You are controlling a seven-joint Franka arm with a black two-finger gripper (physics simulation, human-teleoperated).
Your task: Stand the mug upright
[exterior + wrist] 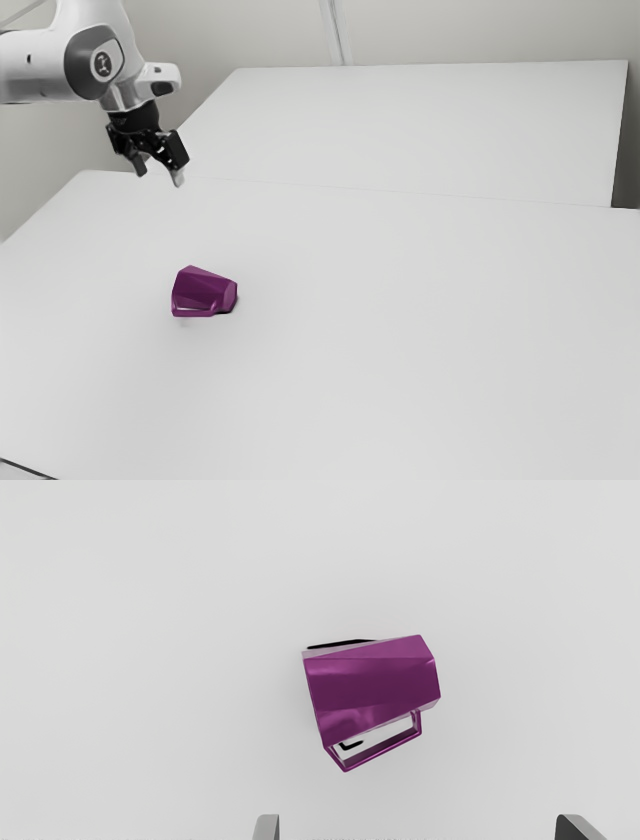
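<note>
Mug (204, 292) down on its side, well in from the exterior view's far-left worktop corner (88, 174) | gripper (159, 175) wide open, empty | probably stiff, light, slippery: pinch the faceted body (372, 682), clear of the handle (384, 750)!

A white table (400, 330) with a purple mug (204, 293) on its side.

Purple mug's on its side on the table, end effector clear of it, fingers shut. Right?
Not shut: the wrist view shows the fingers wide apart. The mug is on its side on the table, the end effector clear of it.
</note>
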